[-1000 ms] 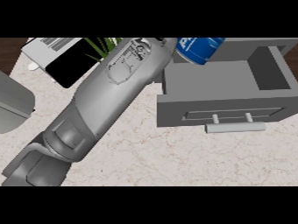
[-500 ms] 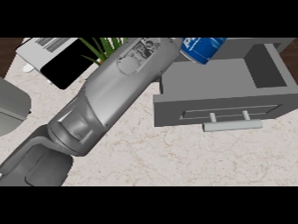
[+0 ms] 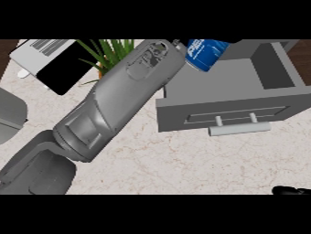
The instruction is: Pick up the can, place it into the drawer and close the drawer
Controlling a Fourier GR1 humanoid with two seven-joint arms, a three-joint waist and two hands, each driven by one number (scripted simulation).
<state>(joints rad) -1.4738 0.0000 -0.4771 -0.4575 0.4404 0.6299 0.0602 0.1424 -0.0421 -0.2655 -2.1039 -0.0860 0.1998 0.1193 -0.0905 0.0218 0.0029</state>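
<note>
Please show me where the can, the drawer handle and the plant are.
can [image 3: 206,53], head view, blue side.
drawer handle [image 3: 236,129], head view, middle of the bar.
plant [image 3: 108,49], head view, green leaves.

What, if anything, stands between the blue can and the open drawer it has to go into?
Nothing visible does. The blue can sits tilted at the end of the left forearm, over the back left corner of the open drawer. The left hand itself is hidden behind the forearm. The drawer's visible inside looks bare.
</note>
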